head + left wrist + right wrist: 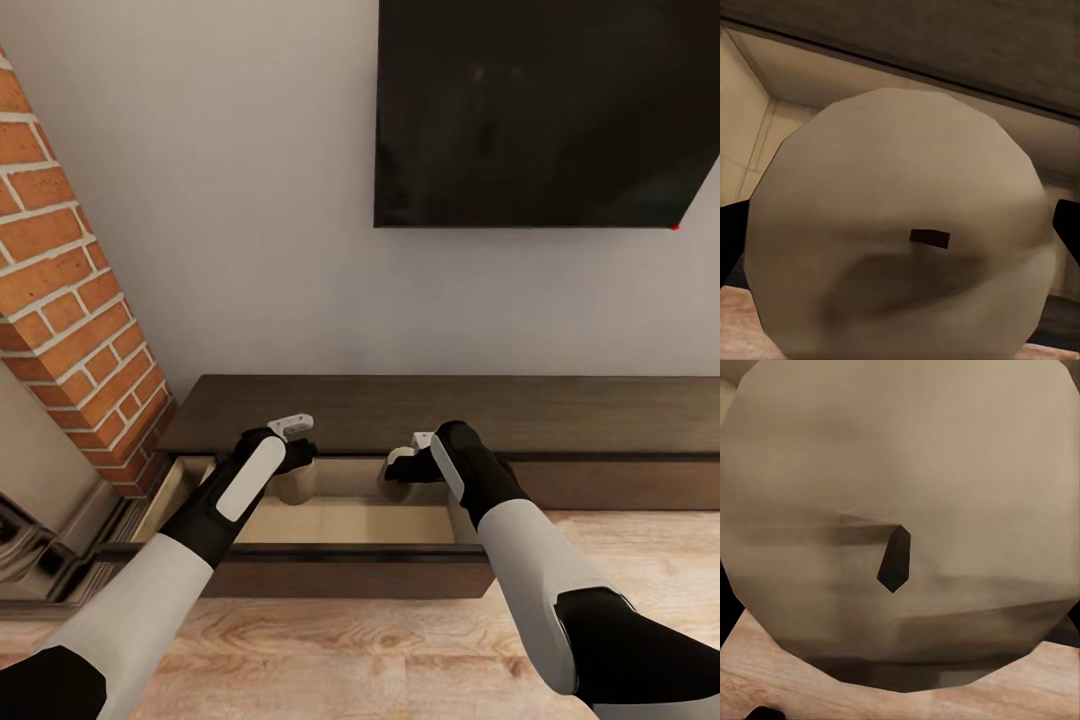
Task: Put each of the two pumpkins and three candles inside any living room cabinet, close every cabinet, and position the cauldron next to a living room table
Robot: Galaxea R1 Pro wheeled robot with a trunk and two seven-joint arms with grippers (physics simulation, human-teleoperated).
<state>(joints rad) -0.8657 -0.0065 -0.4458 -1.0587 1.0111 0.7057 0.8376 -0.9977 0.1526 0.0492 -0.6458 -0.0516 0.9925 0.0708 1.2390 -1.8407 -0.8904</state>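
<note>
The dark-brown cabinet point(600, 415) runs along the wall, with one drawer point(340, 522) pulled out to show its pale beige inside. My left gripper point(298, 460) hangs over the drawer's back left, shut on a beige candle point(297, 486). In the left wrist view that candle's round top point(900, 225) with its dark wick sits between two dark fingertips point(729, 240). My right gripper point(402, 468) hangs over the drawer's back right, shut on another candle point(392, 487), whose top point(900, 510) is seen very close in the right wrist view. The pumpkins and cauldron are out of view.
A brick fireplace point(70, 300) stands at the left, close to the drawer's left end. A black TV point(540, 110) hangs on the wall above the cabinet. The drawer's dark front point(350, 575) juts out over the wooden floor point(350, 650).
</note>
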